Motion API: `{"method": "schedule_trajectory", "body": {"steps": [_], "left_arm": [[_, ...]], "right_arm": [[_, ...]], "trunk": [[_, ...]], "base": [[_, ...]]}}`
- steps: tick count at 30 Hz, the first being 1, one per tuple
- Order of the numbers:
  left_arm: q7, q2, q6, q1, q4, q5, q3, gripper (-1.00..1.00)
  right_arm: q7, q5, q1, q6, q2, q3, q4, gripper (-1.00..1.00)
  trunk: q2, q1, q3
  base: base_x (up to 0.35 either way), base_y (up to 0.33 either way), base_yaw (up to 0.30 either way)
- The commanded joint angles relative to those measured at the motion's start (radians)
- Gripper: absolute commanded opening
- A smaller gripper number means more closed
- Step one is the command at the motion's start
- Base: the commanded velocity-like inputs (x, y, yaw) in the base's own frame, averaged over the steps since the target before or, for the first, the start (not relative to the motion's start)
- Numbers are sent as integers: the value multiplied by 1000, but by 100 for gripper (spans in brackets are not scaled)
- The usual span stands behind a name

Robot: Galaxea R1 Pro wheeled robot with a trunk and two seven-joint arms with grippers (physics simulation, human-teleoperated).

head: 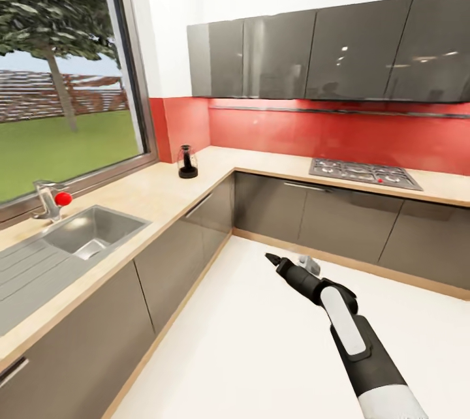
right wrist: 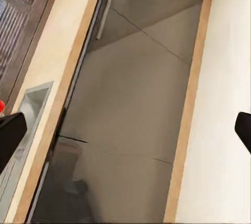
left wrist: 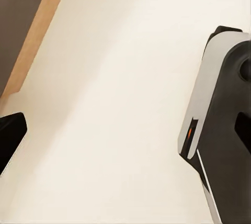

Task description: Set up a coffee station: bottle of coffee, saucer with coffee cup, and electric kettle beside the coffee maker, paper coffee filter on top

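Observation:
The coffee maker (head: 188,162), small and black, stands on the light countertop (head: 150,187) in the corner under the red backsplash. My right gripper (head: 277,261) hangs out over the white floor, well short of the counter. In the right wrist view its two dark fingertips (right wrist: 10,136) sit at opposite edges, wide apart, with nothing between them. In the left wrist view two dark fingertips show at opposite edges, one over bare floor, the other against the robot's own grey and black body (left wrist: 219,124). The coffee bottle, filter, saucer, cup and kettle are out of view.
A steel sink (head: 91,231) with a red-knobbed faucet (head: 53,200) is set in the left counter run below the window. A gas hob (head: 364,173) lies in the back run. Grey base cabinets (head: 176,256) line both runs, and wall cabinets (head: 326,53) hang above.

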Motion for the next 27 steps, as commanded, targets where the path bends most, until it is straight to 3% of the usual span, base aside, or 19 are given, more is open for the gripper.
{"method": "schedule_trajectory", "body": {"steps": [1, 4, 6, 8, 9, 11, 13, 15, 19, 22, 25, 27], "left_arm": [[0, -1, -1, 0, -2, -6, 4, 100], [-2, -1, -1, 0, -5, -6, 4, 100], [-4, -5, -2, 0, -5, -6, 4, 100], [-4, -12, -2, 0, -5, -6, 4, 100], [-4, -18, -2, 0, -6, -6, 4, 100], [-4, -27, -2, 0, -7, -6, 4, 100], [-5, -36, -2, 0, -8, -6, 3, 100], [-4, -42, -2, 0, -8, -6, 3, 100], [-5, -48, -2, 0, -7, -13, 3, 100], [-4, -56, -39, 0, -2, -49, 4, 100], [-5, -59, -103, 0, 1, -73, 5, 100], [-6, -59, -120, 0, -1, -77, 5, 100]], "right_arm": [[-10, -12, -1, 2, -16, -29, 15, 100], [-10, 4, -1, 2, -61, -80, 89, 100], [-9, 67, -1, -5, -78, -87, 229, 100], [-8, 186, -1, -52, -81, -77, 375, 100], [-5, 331, -1, -170, -79, -58, 522, 100], [0, 453, -1, -315, -76, -40, 660, 100], [6, 545, -1, -453, -69, -23, 828, 100], [11, 594, -1, -502, -64, -3, 950, 100], [14, 683, 1, -532, -51, 41, 1153, 100], [13, 747, 34, -535, -40, 49, 1184, 100], [13, 772, 44, -535, -35, 51, 1191, 100], [14, 776, 46, -535, -10, 52, 1190, 100]], "trunk": [[-2, 1, -2], [-2, 1, -2], [-2, 1, -2], [-2, 1, -2], [-2, 1, -2], [-2, 1, -2], [-2, 1, -2], [-2, 1, -2], [-2, 1, -2], [-2, 1, -2], [-2, 1, -2], [-2, 1, -2]], "base": [[0, 0, -300], [0, 0, -300], [0, 0, -300], [0, 0, -300], [0, 0, -300], [0, 0, -297], [0, 0, -276], [0, 0, -219], [0, 0, -136], [0, 0, -28], [0, 0, -7], [0, 0, -1]]}}
